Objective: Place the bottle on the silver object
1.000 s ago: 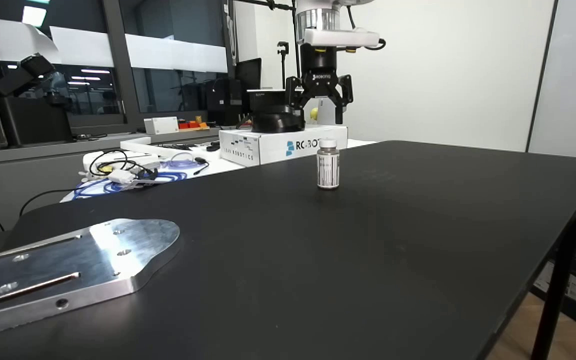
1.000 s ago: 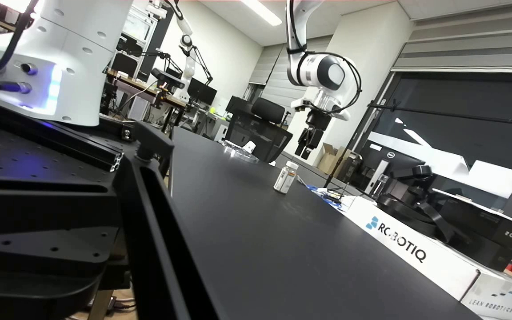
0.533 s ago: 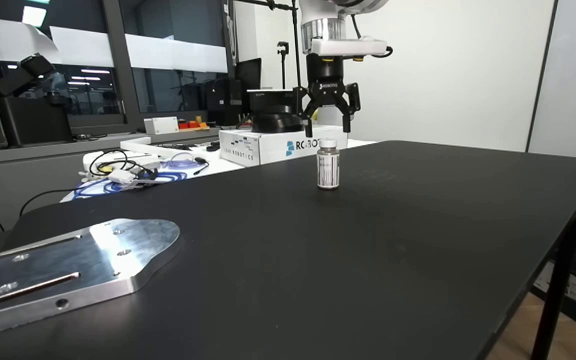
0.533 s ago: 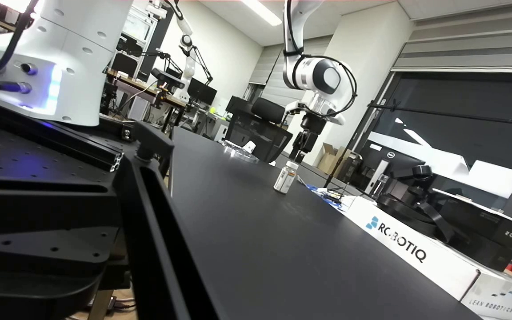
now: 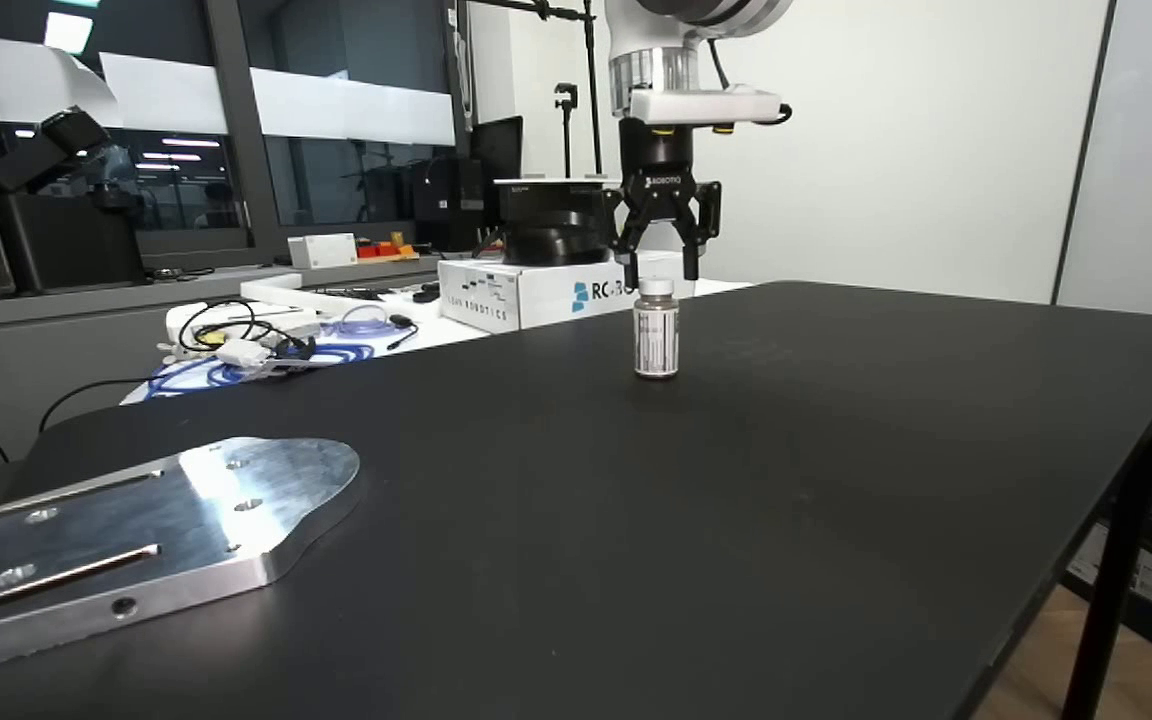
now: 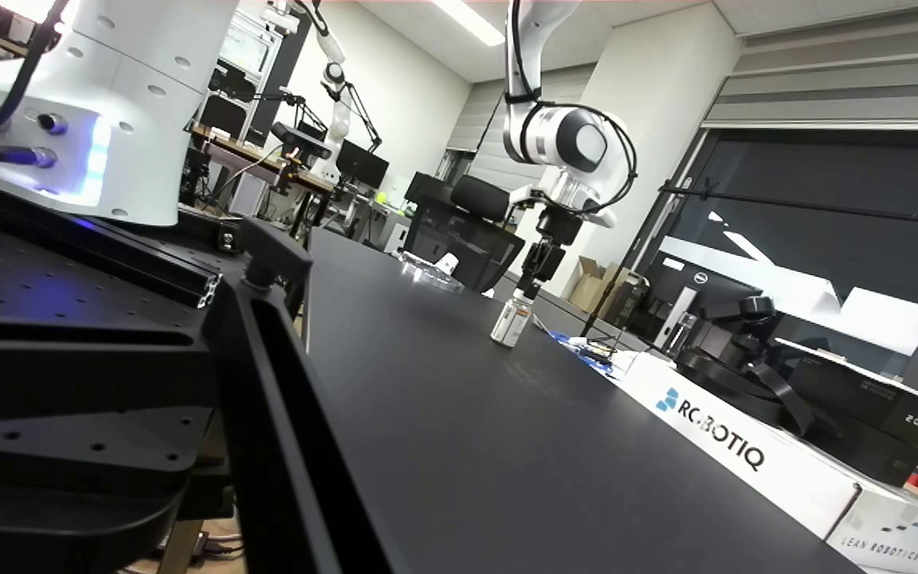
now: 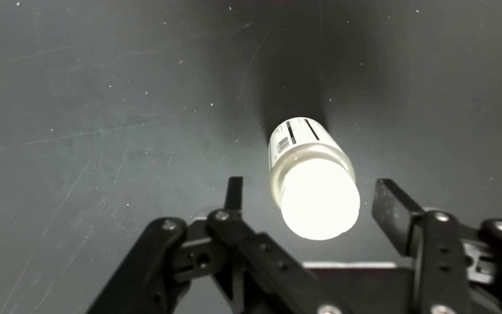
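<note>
The bottle (image 5: 656, 332) stands upright, long axis vertical, cap (image 7: 320, 199) up, claw (image 5: 661, 278) spread apart

Cannot read the fine print on the bottle (image 7: 314, 179) in any view. Pick out no detail on its cap (image 7: 320, 200), bleached white in the wrist view. In an exterior view, cannot judge contact at the cap, partly hidden by the fingertips (image 6: 533, 285). Find the gripper (image 7: 310, 194) slightly blurred in the wrist view, cut off at the bottom. See only part of the silver object (image 5: 136, 530), cropped by the left edge in an exterior view. Cannot follow the arm (image 6: 566, 139) past the top edge in either exterior view. Cannot identify the shiny shape (image 6: 431, 273) far down the table (image 6: 507, 430).
</note>
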